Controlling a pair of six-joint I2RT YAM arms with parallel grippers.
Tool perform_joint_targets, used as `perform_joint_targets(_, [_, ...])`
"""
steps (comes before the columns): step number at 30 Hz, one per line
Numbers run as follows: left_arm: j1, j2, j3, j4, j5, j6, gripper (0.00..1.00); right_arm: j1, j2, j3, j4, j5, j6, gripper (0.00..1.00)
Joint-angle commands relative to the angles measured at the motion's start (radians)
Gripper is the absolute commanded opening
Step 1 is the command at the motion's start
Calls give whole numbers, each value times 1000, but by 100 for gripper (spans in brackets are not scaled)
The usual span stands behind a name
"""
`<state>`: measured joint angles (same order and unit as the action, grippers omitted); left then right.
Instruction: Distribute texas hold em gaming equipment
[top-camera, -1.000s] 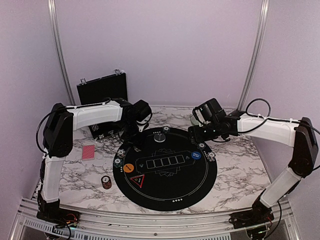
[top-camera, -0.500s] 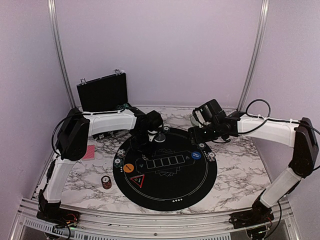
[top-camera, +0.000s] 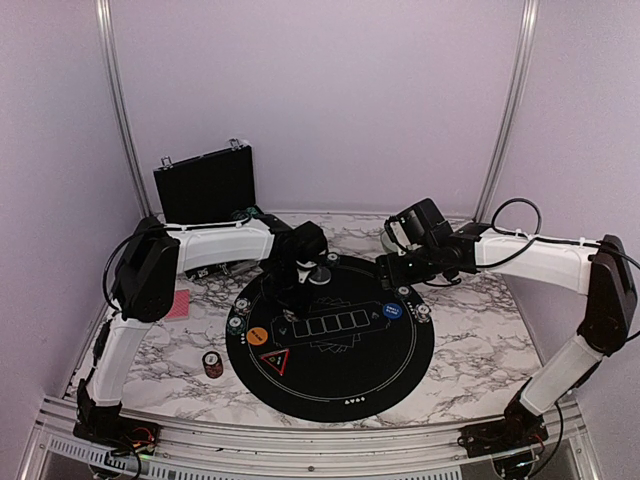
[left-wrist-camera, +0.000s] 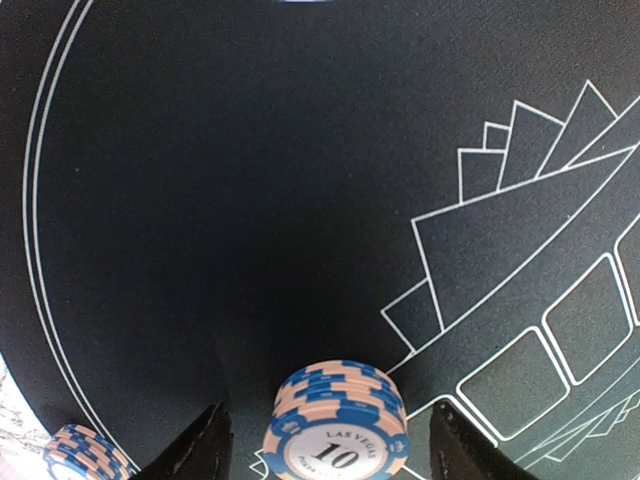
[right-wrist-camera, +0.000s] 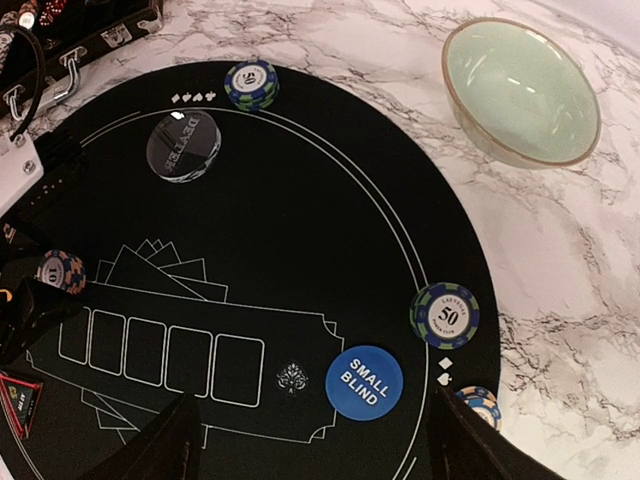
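**Chips on the felt:** A stack of blue-and-peach poker chips (left-wrist-camera: 338, 400), its top chip marked 10, stands on the black round mat (top-camera: 340, 375) beside the left end of the mat's printed row of card boxes. The left end effector (left-wrist-camera: 325, 430) straddles the stack with its fingers apart. A gap shows on each side, so it grips nothing. The right end effector (right-wrist-camera: 315, 400) hangs near the mat's far right rim, fingers wide and empty. The blue small-blind button (right-wrist-camera: 364, 383) lies on the mat's right side.

More chip stacks (right-wrist-camera: 445, 315) sit along the mat's rim. A dark stack (top-camera: 212, 364) waits on the marble worktop (top-camera: 480, 330) just off the mat's near left edge. Pinkish-red cards (top-camera: 178, 303) lie farther left of the mat.

We judge the chips hard, smooth and fairly light, but loose on one another. A stack pinched high or tilted would likely shear or spill. The best hold, in our view, is square across the striped edges, low enough to catch the bottom chip, then lifted level.
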<state>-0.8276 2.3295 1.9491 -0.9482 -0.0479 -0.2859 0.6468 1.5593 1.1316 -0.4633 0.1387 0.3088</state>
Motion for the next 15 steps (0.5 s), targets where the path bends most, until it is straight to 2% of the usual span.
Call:
perform_joint_targets(1, [4, -61, 37, -27, -19, 8, 70, 9, -17, 30, -1, -11, -1, 75])
perform_joint_targets(9, [38, -195, 20, -16, -8, 17, 74, 35, 17, 75, -9, -21, 11, 75])
perform_joint_targets(15, [127, -361, -120, 63, -2, 6, 75, 120, 103, 167, -28, 1, 11, 75])
